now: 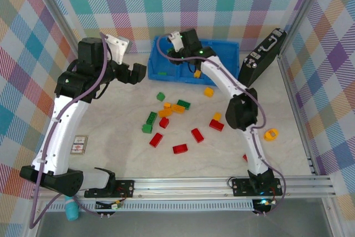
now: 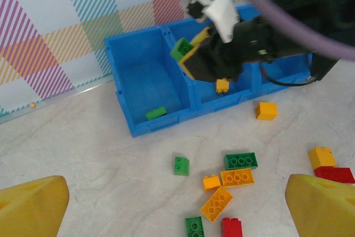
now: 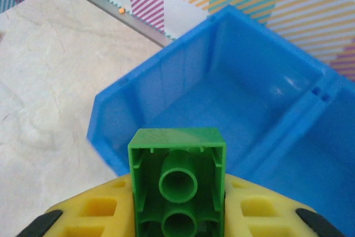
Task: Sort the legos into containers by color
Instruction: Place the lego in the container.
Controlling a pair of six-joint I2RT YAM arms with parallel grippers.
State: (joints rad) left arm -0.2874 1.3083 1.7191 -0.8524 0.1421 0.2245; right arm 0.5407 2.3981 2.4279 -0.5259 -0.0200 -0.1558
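- Pale marbled tabletop [image 1: 111, 154], enclosed by pastel plaid cloth walls.
- Glossy blue plastic tray [image 1: 226, 49] with three low-walled compartments, at the far edge; a small green brick [image 2: 156, 113] lying in the left compartment.
- Right gripper [image 3: 177, 215], slotted yellow fingers pinched on a green studded plastic brick [image 3: 177, 181], hollow underside facing the wrist camera, held above the tray's left end.
- Left gripper [image 2: 177, 215] over the table, yellow fingertips [image 2: 33, 209] spread wide, holding nothing.
- Loose red, green and orange bricks [image 1: 177, 106] scattered mid-table; black hard case with handle [image 1: 263, 54] just right of the tray.
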